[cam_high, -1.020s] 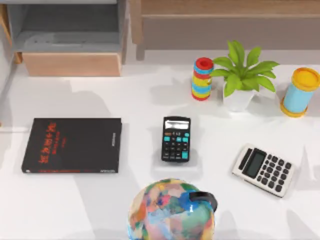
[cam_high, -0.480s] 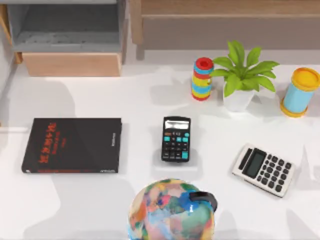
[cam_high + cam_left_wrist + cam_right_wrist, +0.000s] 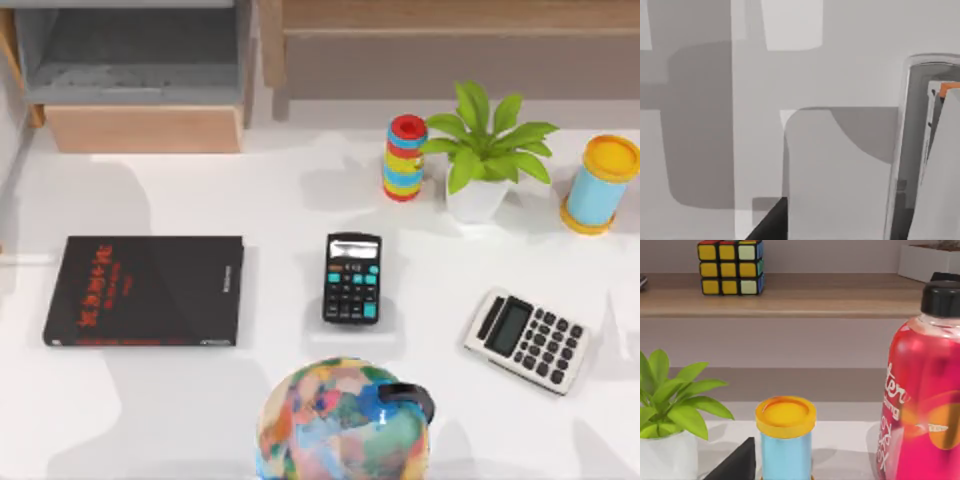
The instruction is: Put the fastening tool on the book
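Nothing on the table has moved since 1 second ago; the book and the 2 calculators lie where they lay.

Top view: the book lies flat at the left side, cover up, with nothing on it. The black calculator is in the middle, well apart from it, and the grey-white calculator lies turned at the right. A colourful ball sits at the near edge. At the back stand a striped cylinder, a potted plant and a blue can with a yellow lid.

Left wrist view: the fastening tool – a long pale bar with a rounded end and an orange part – lies on a white surface. A dark piece of my left gripper is beside a grey shadow; how far it is open I cannot tell.

Right wrist view: a dark piece of my right gripper is near the can and the plant – its opening I cannot tell. A red bottle stands close, and a colour cube is on a shelf.
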You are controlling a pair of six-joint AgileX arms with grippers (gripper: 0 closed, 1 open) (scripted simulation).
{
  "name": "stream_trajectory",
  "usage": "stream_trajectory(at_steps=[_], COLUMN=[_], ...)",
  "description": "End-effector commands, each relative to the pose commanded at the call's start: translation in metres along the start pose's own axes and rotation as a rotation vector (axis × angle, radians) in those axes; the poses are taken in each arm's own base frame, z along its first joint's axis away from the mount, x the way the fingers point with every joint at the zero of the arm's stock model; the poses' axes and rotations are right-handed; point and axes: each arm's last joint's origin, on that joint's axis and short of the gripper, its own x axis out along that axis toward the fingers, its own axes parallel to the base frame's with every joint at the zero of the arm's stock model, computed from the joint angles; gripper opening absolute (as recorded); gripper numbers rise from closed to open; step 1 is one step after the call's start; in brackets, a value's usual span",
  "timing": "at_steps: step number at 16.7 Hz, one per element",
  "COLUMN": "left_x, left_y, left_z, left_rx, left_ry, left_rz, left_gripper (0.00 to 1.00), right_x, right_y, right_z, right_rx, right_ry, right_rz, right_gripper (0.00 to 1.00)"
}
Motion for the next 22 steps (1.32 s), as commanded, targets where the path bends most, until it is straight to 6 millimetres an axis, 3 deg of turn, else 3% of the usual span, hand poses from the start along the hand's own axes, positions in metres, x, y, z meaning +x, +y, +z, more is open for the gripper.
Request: stream_trajectory(at_steps=[8,18,22], left_x=[0.0,0.0,-0.036], left_y=[0.0,0.001,0.003], left_z=[0.0,0.0,-0.005], left_rx=[0.0,-0.001,-0.011], left_ry=[0.0,0.0,-0.056], left_rz=[0.0,0.001,0.017], left_gripper=[0.02,0.0,0.0], right_x=[0.0,0.0,0.0], right_y=[0.0,0.0,0.0], right_z=[0.0,0.0,0.0], right_rx=[0.0,0.0,0.0], right_ry=[0.0,0.0,0.0], right_rz=[0.0,0.0,0.0], right_gripper=[1.0,1.0,1.0])
